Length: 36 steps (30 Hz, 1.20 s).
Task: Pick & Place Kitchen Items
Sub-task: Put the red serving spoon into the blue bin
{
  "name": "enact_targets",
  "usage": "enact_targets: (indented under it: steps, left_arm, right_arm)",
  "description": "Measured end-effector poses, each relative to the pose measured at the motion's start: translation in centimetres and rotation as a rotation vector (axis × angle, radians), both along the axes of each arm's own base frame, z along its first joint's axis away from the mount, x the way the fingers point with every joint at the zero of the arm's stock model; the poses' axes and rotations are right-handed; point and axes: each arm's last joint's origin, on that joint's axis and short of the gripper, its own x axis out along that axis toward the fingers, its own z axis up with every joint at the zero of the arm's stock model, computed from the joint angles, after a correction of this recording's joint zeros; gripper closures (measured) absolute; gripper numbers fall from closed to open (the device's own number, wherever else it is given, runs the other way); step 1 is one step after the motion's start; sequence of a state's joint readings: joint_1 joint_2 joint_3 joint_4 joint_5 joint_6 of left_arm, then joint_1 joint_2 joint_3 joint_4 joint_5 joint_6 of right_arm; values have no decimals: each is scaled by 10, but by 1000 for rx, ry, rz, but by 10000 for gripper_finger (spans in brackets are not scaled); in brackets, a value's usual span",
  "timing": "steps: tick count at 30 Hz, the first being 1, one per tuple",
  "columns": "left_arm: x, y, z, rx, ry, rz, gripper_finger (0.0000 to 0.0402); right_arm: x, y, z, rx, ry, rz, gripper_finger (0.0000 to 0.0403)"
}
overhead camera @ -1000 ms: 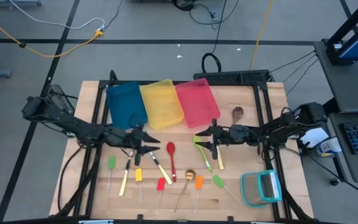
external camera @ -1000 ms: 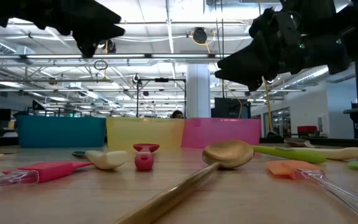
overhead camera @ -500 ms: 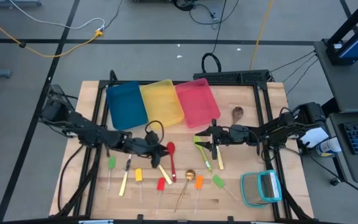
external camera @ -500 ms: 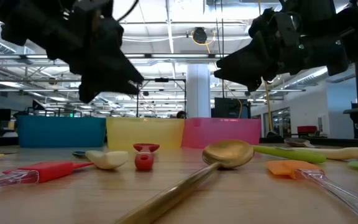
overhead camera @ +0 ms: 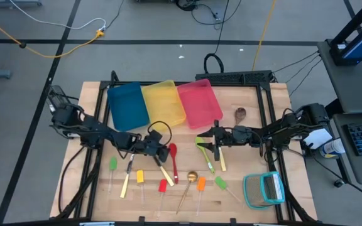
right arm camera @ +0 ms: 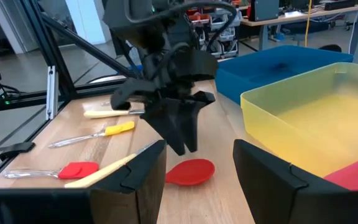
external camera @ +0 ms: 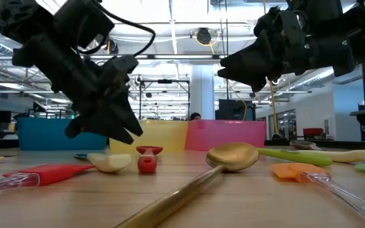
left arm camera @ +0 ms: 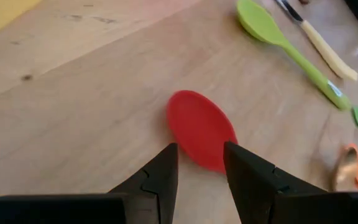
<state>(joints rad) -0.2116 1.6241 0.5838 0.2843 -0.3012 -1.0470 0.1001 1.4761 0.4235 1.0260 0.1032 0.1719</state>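
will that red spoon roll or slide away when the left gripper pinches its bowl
Probably no roll: the red spoon lies flat on the table. Its bowl looks smooth and domed, so it may squirt out as the open left gripper closes. It looks thin and light, so a nudge could swing it around.

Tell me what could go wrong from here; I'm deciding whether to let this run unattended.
The left end effector is open, low over the red spoon's wide bowl; closing there, the fingers may slip off the rounded surface rather than grip.

A yellow-handled knife lies right beside the red spoon, so the descent could nudge it.

The right end effector hangs open above the green spoon close by, so the two arms may crowd each other.
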Motion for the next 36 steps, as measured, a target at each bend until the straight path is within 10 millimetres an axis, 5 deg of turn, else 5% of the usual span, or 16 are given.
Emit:
enact_targets:
  steps: [17,36]
  left_arm:
    - [9,18,-18,28,4,63,270]
    - [8,10,-18,49,16,-17,271]
  right_arm:
    - [0,0,1,0,-5,0,222]
    - [0,0,0,0,-5,0,222]
